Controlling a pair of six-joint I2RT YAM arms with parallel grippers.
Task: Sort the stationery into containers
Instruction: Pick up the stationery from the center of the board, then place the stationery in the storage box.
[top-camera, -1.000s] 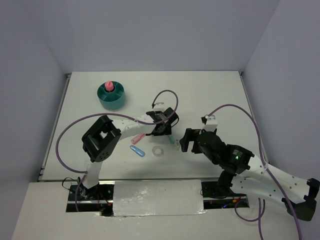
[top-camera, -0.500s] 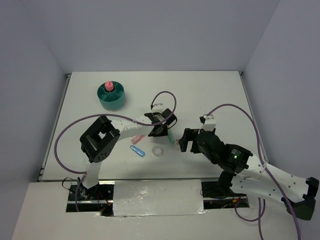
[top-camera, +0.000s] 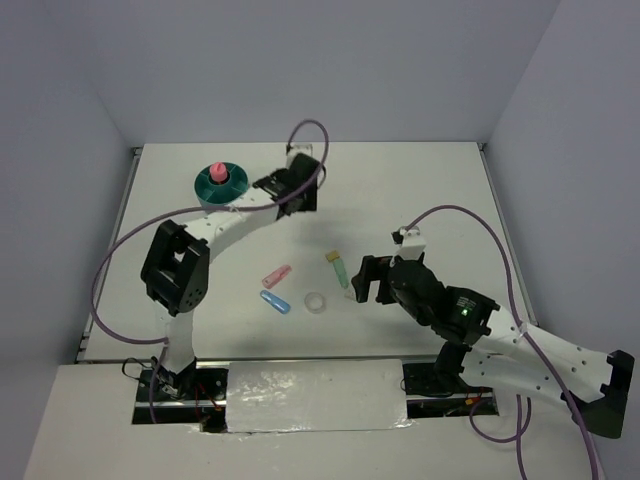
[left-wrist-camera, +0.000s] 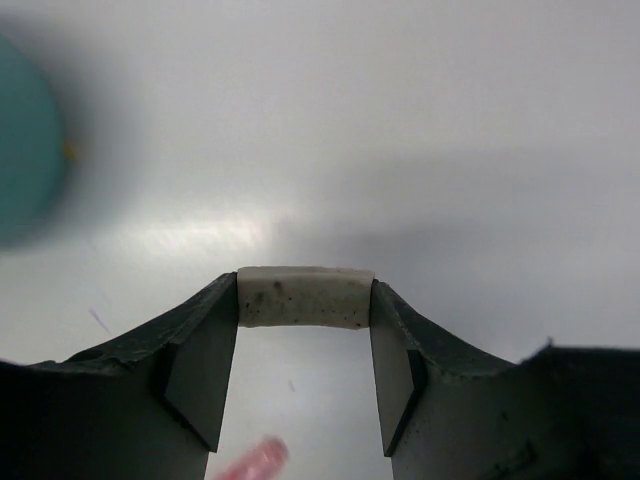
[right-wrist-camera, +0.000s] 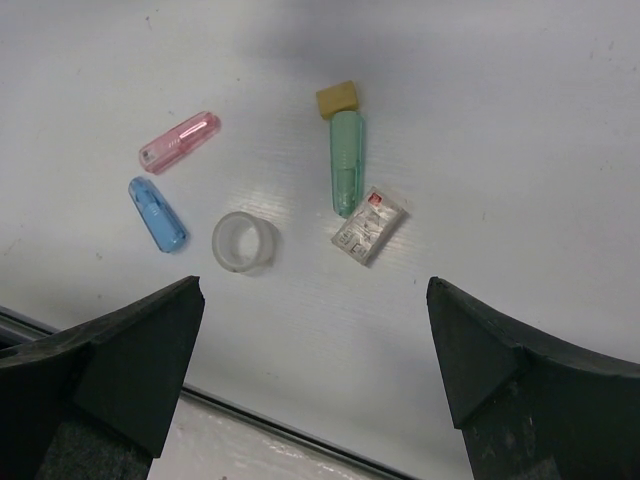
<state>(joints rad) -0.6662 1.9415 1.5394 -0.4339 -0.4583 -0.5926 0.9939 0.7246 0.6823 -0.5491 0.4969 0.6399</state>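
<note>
The teal organiser (top-camera: 222, 190) stands at the back left with a pink item in its central well; its blurred edge shows in the left wrist view (left-wrist-camera: 25, 150). My left gripper (top-camera: 285, 192) is just right of it, shut on a small white eraser block (left-wrist-camera: 303, 297) at the fingertips. The pink stick (right-wrist-camera: 180, 141), light-blue stick (right-wrist-camera: 158, 214), tape ring (right-wrist-camera: 245, 242) and green pen (right-wrist-camera: 347, 162) lie on the table mid-front. My right gripper (right-wrist-camera: 315, 300) is open and empty, hovering just to the right of them.
A small yellow block (right-wrist-camera: 337, 99) lies at the green pen's far end. A small white printed packet (right-wrist-camera: 368, 224) lies at its near end. The table's front edge (right-wrist-camera: 300, 430) runs close under the right gripper. Purple cables loop over both arms.
My left gripper has swung from over the items at mid-table to the back left beside the organiser, carrying the white block. The green pen is now uncovered. The right gripper has barely moved.
</note>
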